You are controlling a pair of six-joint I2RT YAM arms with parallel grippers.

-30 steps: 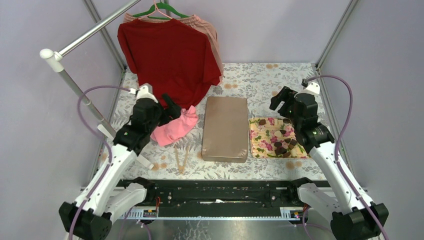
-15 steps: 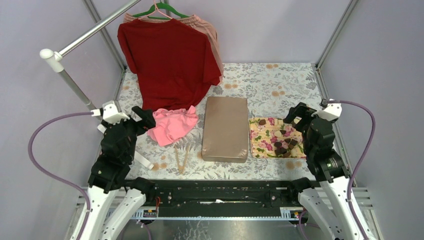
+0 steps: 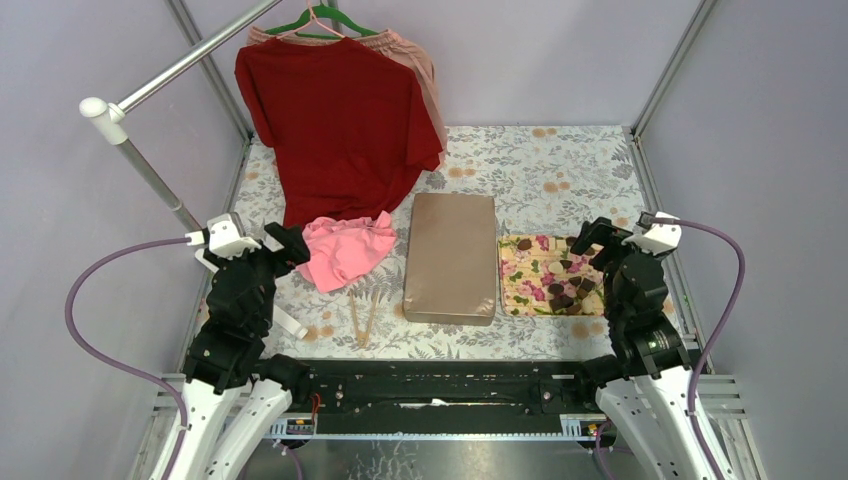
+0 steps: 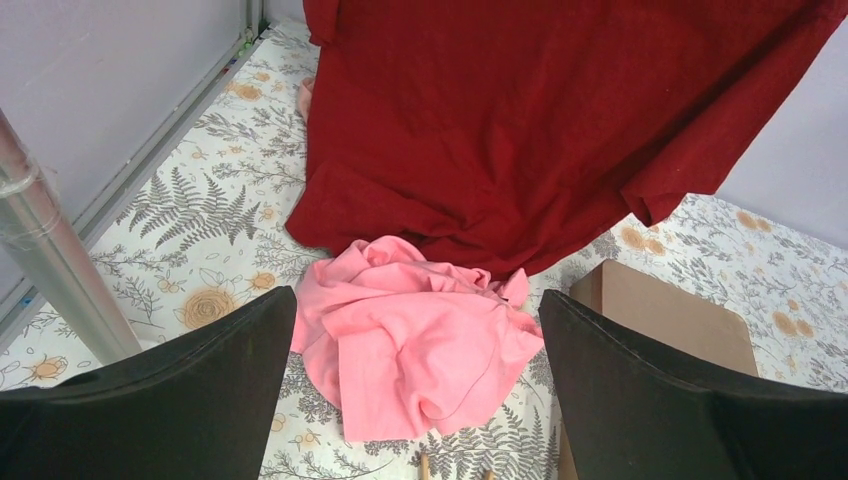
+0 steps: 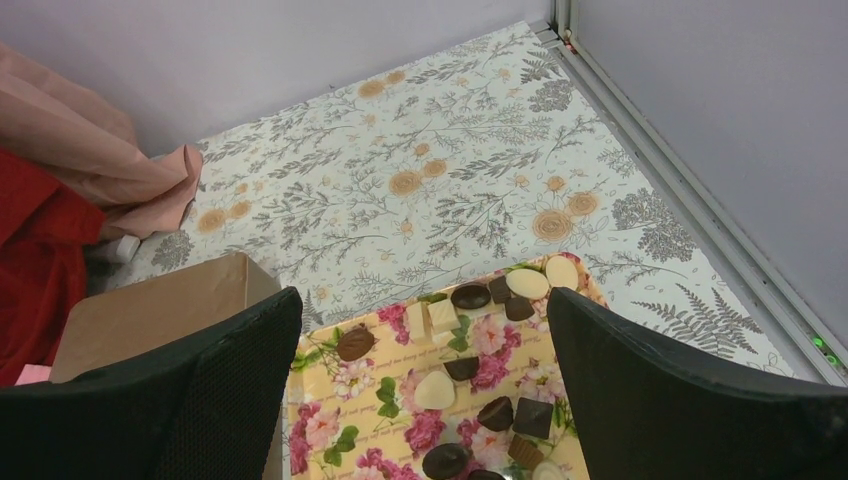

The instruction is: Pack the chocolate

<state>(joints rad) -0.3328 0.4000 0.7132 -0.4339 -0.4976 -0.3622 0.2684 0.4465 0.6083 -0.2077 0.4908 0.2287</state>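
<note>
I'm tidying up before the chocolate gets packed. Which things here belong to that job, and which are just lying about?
For the job: chocolate pieces, flowered tray under them, closed brown box (probably the pack).

Lying about: pink cloth, red shirt, peach garment behind it, wooden sticks, metal pole.

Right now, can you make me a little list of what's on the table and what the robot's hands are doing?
chocolate: loose pieces, dark and pale, on the flowered tray
box: brown, closed, left of the tray
clothes: pink cloth crumpled beside a hanging red shirt
left end effector: open, empty, facing the pink cloth
right end effector: open, empty, near the tray
</note>
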